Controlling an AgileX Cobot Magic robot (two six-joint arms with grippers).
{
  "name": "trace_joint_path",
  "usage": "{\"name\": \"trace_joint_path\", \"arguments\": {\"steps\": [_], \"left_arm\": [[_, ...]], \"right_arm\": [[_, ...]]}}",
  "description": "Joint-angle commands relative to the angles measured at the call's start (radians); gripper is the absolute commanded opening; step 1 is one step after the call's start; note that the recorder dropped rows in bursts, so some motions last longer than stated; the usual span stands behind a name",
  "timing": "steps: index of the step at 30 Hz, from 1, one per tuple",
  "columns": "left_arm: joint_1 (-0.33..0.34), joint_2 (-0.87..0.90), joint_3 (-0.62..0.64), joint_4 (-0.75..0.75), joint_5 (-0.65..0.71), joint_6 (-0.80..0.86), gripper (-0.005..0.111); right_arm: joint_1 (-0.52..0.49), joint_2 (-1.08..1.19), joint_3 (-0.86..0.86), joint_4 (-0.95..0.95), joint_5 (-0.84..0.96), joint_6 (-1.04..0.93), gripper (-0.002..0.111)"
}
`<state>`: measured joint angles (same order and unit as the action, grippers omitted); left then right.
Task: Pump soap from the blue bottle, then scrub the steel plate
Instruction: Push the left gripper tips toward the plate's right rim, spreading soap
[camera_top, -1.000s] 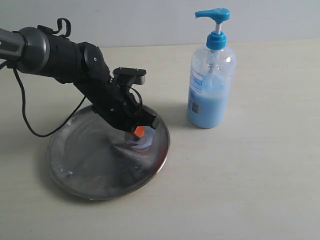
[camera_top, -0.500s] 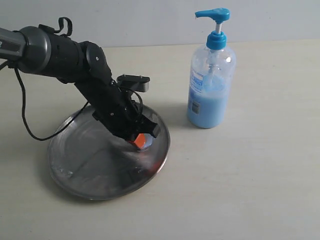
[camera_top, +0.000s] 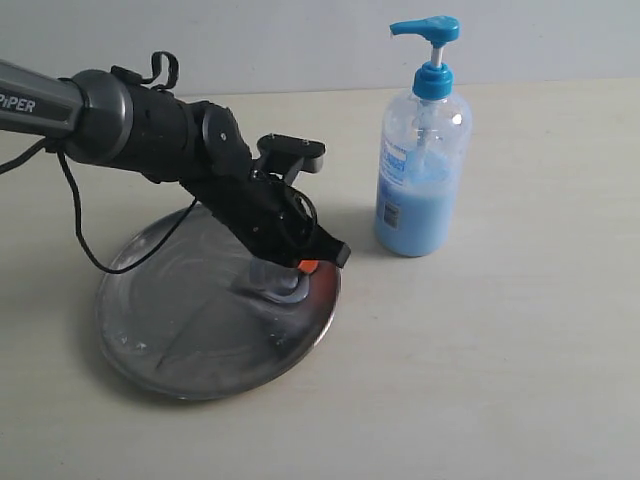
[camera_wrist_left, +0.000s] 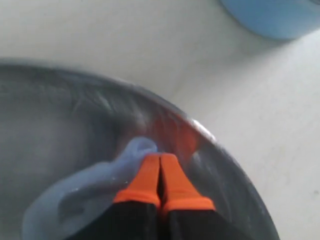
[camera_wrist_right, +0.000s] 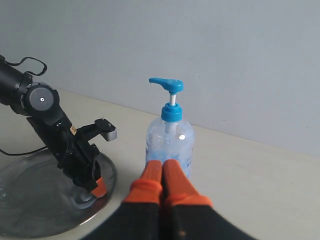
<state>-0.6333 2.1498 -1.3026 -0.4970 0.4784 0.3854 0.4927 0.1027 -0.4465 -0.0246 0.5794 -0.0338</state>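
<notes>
1. Steel caught the light from where I stood: the steel plate (camera_top: 180, 340) lay flat on the pale bench (camera_top: 500, 400), and the blue bottle (camera_top: 422, 170) stood upright near its rim but not touching it, about half full of pale blue liquid
2. The left end effector (camera_top: 305, 268) leaned down at a slant into the plate. Its orange fingers were pressed together with nothing between them, and the tips sat in a smear of soap (camera_wrist_left: 85, 195) close to the rim on the bottle's side
3. I judged the pumping done and the scrubbing in hand. Fingers closed like that make one blunt tip, which suits pushing soap over steel better than spread ones would. The bottle seemed to be placed close so that the soap landed on the plate
4. The right end effector (camera_wrist_right: 162, 172) was also closed and empty, held above the bench and facing the bottle. I took that as a waiting pose, out of the working arm's way
5. The views differed in what they gave
   - The left wrist view alone showed the soap as a curled, pale smear touching the fingertips, with orange mirrored in the steel. Of the bottle it showed only a blue base at one edge
   - The exterior view took in the whole plate and bottle but showed the soap as a small pale patch, and left out the right end effector
   - The right wrist view alone showed that end effector, with the bottle straight ahead of it
</notes>
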Motion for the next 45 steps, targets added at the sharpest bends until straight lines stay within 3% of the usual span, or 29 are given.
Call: {"name": "trace_joint_path", "arguments": {"steps": [1,11,18,27,38,45], "left_arm": [[0.013,0.095,-0.039,0.022,0.036,-0.034,0.000],[0.066,0.146,-0.164,0.063,0.241,-0.080,0.000],[0.077,0.146,-0.213,0.231,0.365,-0.175,0.000],[0.077,0.125,-0.221,0.307,0.425,-0.210,0.000],[0.074,0.066,-0.221,0.285,0.477,-0.210,0.000],[0.074,0.068,-0.221,0.101,0.444,-0.130,0.000]], "right_arm": [[-0.003,-0.002,0.002,-0.002,-0.012,-0.001,0.000],[-0.003,-0.002,0.002,-0.005,-0.012,-0.001,0.000],[-0.003,-0.002,0.002,-0.007,-0.012,-0.001,0.000],[-0.003,-0.002,0.002,-0.007,-0.012,-0.001,0.000],[-0.003,-0.002,0.002,-0.007,-0.010,-0.001,0.000],[-0.003,-0.002,0.002,-0.007,-0.008,-0.001,0.000]]}}
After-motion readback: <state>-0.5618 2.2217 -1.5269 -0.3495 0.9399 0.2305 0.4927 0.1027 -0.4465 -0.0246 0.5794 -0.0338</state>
